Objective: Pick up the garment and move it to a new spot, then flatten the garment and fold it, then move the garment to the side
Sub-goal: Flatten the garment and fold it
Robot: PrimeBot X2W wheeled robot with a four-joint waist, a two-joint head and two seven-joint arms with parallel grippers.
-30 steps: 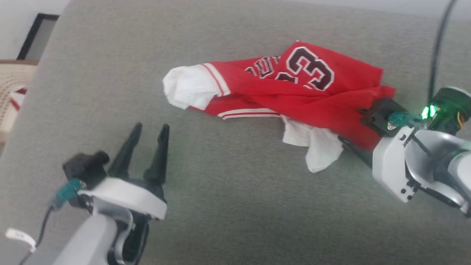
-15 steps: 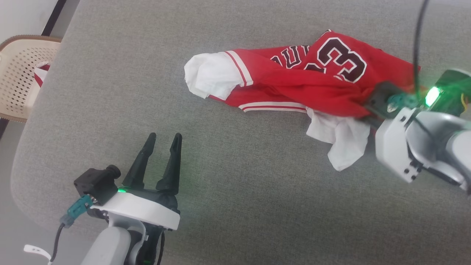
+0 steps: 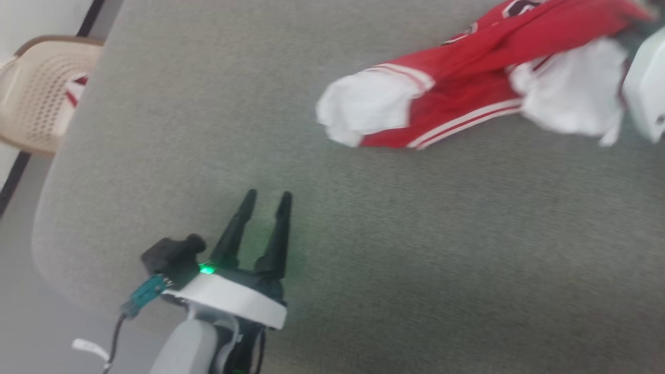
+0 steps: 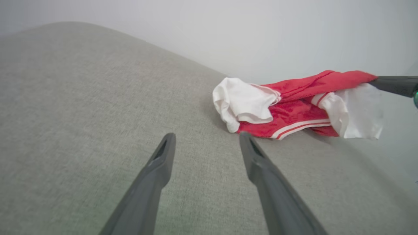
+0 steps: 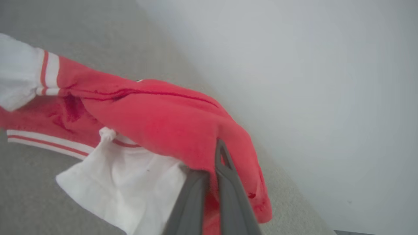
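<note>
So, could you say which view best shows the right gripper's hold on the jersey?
Right wrist view: the right gripper pinches the jersey up close. Left wrist view shows it distant at the edge; head view is blurred there.

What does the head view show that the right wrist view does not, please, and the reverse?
Head view: a beige perforated plastic basket and the open left tool over the grey fabric surface. Right wrist view: the right tool shut on a fold of the red sports jersey with white sleeves. Both: the jersey and the surface.
</note>
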